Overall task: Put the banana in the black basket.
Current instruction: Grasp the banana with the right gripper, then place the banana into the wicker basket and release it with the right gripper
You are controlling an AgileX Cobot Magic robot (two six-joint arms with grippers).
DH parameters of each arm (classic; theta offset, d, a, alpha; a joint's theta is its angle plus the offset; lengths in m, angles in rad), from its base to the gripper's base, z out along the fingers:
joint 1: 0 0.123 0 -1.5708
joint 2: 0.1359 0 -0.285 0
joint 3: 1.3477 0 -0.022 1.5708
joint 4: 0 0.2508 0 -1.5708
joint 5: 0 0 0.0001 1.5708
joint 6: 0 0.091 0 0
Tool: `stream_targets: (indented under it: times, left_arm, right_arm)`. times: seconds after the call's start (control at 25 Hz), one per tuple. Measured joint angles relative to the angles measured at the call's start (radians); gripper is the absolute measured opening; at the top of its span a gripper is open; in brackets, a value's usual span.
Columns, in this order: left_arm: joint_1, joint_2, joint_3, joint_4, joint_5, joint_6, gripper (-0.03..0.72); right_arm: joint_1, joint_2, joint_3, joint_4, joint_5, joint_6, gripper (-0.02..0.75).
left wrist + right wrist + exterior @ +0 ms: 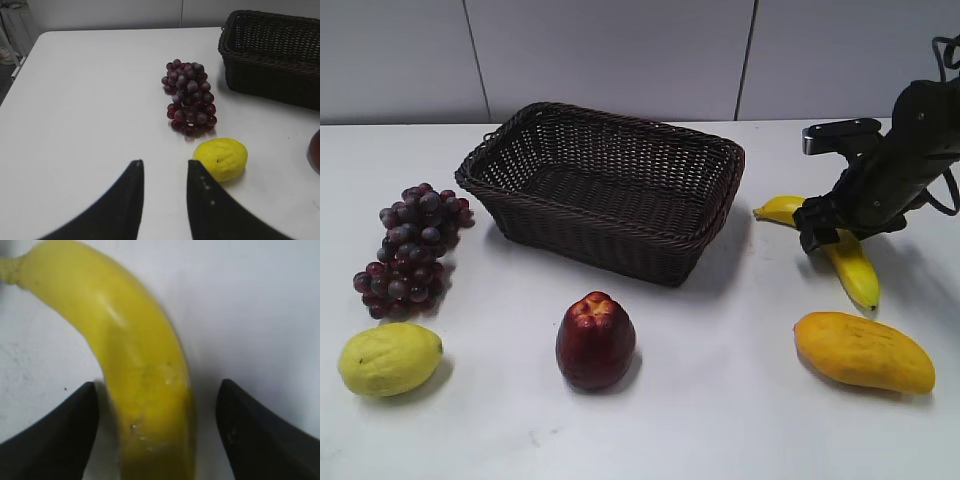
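Right gripper (155, 430): fingers (60, 435) spread wide, straddling the banana (135, 370) mid-length, gripping nothing yet. Banana lying on the table (720, 420), right of the black basket (605, 190). Likely light, firm, glossy-slick; middle looks the best hold. Left gripper (164, 197): hovering part-open, empty.

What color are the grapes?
The grapes are dark purple-red, clearest in the left wrist view.

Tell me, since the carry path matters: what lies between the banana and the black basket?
Nothing: in the exterior view only bare white table separates the banana from the black basket. The right tool straddles the banana, open.
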Motion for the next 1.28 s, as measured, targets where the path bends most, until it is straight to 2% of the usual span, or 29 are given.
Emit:
stream_targets:
  times: [0.16,0.2,0.52,0.84,1.0,1.28]
  left_arm:
    - [0.000,0.000,0.000,0.000,0.000,0.000,0.221]
    - [0.000,0.000,0.000,0.000,0.000,0.000,0.221]
    - [0.000,0.000,0.000,0.000,0.000,0.000,0.221]
    - [0.000,0.000,0.000,0.000,0.000,0.000,0.221]
    - [0.000,0.000,0.000,0.000,0.000,0.000,0.221]
    - [0.000,0.000,0.000,0.000,0.000,0.000,0.221]
  right_arm:
    - [0.000,0.003,-0.017,0.001,0.013,0.000,0.361]
    - [0.000,0.003,-0.023,0.001,0.021,0.000,0.343]
    - [0.000,-0.023,-0.139,-0.023,0.166,0.000,0.343]
    - [0.017,-0.079,-0.441,-0.039,0.396,0.000,0.343]
    - [0.089,-0.082,-0.555,-0.024,0.414,0.000,0.343]
    - [0.270,-0.071,-0.577,-0.017,0.304,-0.020,0.342]
